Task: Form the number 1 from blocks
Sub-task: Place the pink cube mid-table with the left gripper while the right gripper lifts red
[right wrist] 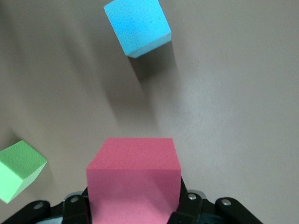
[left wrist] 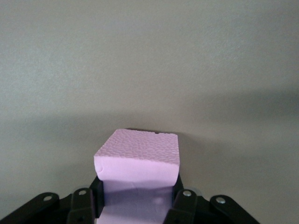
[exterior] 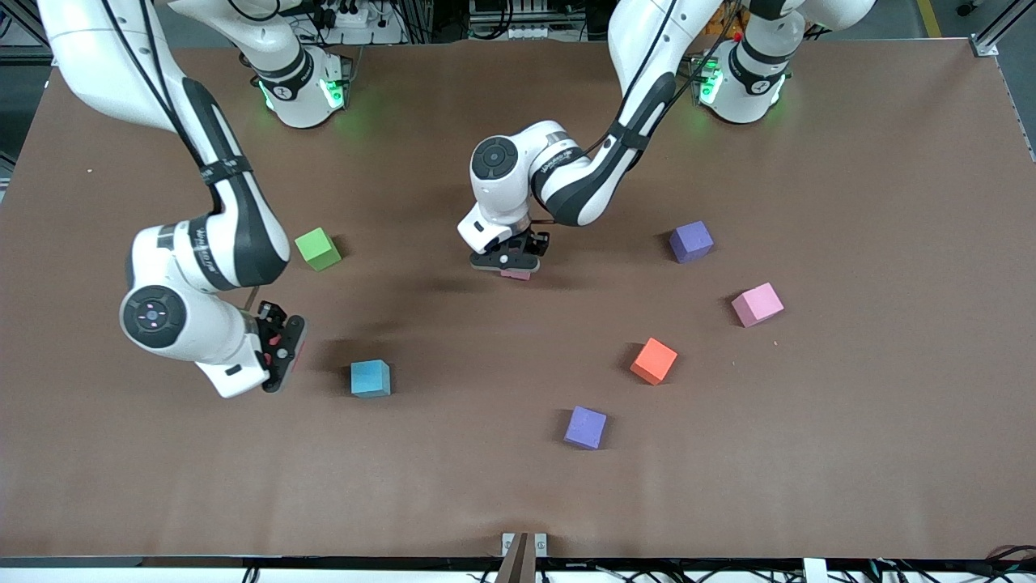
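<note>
two tools grip blocks: left tool clamps a pink block low over mid-bench; right tool holds a red block above the bench beside the blue block.

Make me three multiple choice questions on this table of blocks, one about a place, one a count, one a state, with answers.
1. Nearest the front camera lies:
A. purple cube
B. green cube
C. orange block

2. Purple cubes on the table:
A. one
B. two
C. three

3. The left hand:
A. hangs open
B. is shut on the green cube
C. is shut on a pink block

Answers: 1 A, lowest in the front view. 2 B, two show. 3 C, left wrist view shows pink between its fingers; the right hand is shut on the red block.
</note>
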Motion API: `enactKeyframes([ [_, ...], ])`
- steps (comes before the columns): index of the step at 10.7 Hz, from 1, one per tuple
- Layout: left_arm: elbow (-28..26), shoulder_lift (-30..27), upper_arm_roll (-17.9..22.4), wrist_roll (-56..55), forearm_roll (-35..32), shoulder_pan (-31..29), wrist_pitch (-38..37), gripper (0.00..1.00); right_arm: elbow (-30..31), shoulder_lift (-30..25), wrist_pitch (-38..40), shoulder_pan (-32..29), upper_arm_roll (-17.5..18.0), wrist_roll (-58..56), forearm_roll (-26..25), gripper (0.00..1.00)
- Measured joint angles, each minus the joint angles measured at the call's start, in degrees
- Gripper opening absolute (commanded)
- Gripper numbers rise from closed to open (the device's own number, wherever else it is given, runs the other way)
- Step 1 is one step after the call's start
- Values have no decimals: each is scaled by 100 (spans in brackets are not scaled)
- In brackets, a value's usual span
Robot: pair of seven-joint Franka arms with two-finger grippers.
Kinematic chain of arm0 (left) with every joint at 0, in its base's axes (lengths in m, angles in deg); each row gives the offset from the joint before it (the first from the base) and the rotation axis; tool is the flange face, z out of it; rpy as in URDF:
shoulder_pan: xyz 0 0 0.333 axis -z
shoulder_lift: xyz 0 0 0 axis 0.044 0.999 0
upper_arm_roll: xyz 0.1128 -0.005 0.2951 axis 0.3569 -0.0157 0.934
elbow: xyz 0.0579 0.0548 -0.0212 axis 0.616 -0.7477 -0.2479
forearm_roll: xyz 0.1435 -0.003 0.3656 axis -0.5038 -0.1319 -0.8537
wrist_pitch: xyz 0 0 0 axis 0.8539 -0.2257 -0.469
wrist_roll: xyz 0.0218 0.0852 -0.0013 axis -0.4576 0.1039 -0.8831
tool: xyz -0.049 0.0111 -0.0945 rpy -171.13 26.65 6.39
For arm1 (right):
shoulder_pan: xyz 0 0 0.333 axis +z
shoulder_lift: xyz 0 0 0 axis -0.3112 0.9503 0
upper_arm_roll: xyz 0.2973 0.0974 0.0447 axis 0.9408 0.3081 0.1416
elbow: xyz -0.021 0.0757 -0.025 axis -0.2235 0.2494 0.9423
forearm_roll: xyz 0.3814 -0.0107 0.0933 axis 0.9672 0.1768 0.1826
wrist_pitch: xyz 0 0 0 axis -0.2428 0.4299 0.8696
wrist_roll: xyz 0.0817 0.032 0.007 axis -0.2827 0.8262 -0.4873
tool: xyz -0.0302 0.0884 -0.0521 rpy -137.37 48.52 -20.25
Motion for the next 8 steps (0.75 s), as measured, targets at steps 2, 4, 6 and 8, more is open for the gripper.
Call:
enactKeyframes([
  [2, 128, 118, 0, 0, -1, 0, -10, 8, -1, -58, 64, -54, 1, 0, 0, 0],
  [4, 180, 132, 0, 0, -1, 0, -44, 100, -1, -98, 71, -92, 2, 0, 25, 0],
  [6, 198, 132, -1, 0, -1, 0, -44, 100, -1, -121, 74, -128, 2, 3, 135, 0],
  [8, 237, 129, 4, -39, -1, -5, -45, 100, -1, -123, 71, -220, 2, 3, 196, 0],
])
